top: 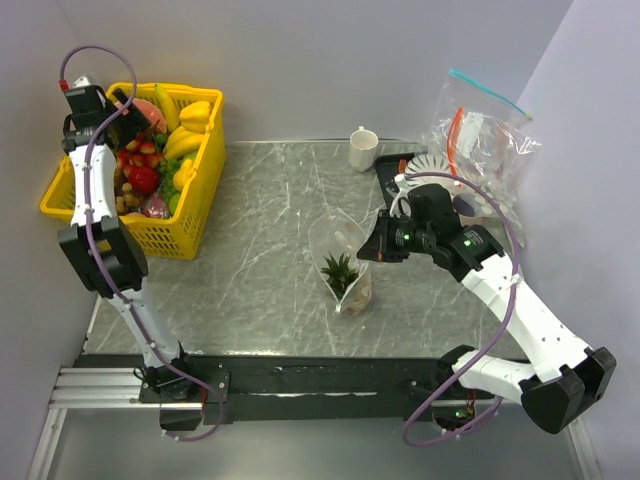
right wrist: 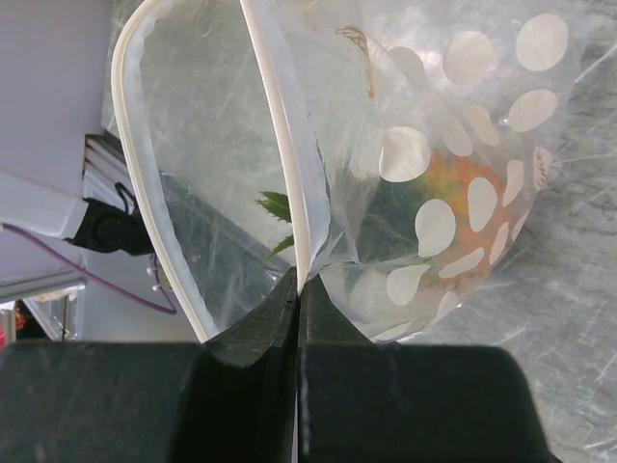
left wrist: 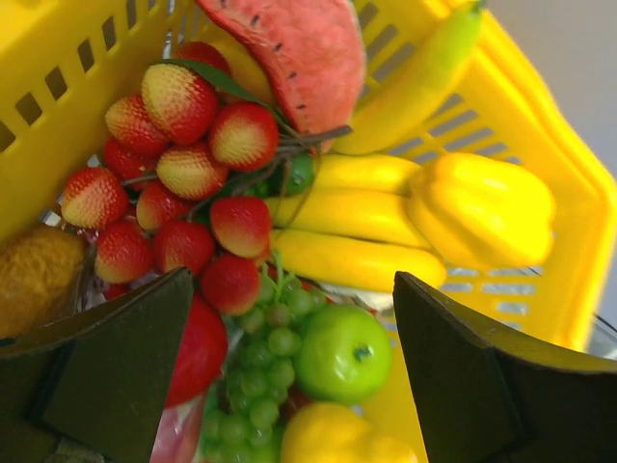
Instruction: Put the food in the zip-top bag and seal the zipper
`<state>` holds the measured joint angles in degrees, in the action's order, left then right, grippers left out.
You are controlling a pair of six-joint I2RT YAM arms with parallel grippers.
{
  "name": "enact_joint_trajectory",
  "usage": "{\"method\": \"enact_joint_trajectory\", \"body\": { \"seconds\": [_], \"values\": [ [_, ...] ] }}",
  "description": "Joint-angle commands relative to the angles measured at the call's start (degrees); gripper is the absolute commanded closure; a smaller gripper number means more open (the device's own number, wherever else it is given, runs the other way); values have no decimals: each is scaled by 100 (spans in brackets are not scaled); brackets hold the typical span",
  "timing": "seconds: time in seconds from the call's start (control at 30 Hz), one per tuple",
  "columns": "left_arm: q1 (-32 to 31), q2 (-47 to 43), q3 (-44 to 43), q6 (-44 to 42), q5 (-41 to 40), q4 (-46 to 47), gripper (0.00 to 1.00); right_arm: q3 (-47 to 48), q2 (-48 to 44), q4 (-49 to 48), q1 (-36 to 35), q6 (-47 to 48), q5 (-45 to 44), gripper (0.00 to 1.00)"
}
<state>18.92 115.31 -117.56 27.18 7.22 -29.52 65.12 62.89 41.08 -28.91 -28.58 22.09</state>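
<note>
Left gripper (left wrist: 291,289) hung over the yellow basket (left wrist: 58,68), at 10 o'clock on the table (top: 260,250), jaws wide apart and empty. The strawberries (left wrist: 183,164) lay at 10 o'clock from the gap. The red apple (left wrist: 201,349) lay at 8 o'clock, half hidden by the gripper. Grapes (left wrist: 265,386) and a green apple (left wrist: 342,352) sat directly beneath. Right gripper (right wrist: 297,289) was clamped on the rim of the zip-top bag (top: 335,240) at the zipper (right wrist: 280,145), near table centre, holding the mouth open. The pineapple (right wrist: 461,188) was already inside. Judgement: the strawberries were probably the next pick. Shifting toward 10 o'clock before descending, then closing across the cluster's stems, should keep the grapes from snagging. The right arm should hold the mouth steady and wide.
</note>
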Motion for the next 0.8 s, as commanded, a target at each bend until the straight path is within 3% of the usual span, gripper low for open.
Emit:
{"method": "enact_joint_trajectory", "body": {
  "seconds": [0.0,0.33,0.57,0.67,0.7,0.77],
  "values": [
    [-11,308,-355,-64,-405,385,10,106,39,-276,-19,63,156,100],
    [-20,1844,-1664,332,-994,236,3,150,328,-460,-27,54,279,100],
    [-20,2356,-1797,420,-1083,297,12,53,346,-531,-19,1,279,100],
    [-11,2400,-1675,385,-794,429,30,97,390,-496,-19,-7,305,100],
    [-11,2348,-1604,306,-714,508,51,97,390,-504,-19,-16,305,100],
    [-11,1971,-1141,200,-477,867,66,71,382,-531,-19,-60,314,100]
  ]
}}
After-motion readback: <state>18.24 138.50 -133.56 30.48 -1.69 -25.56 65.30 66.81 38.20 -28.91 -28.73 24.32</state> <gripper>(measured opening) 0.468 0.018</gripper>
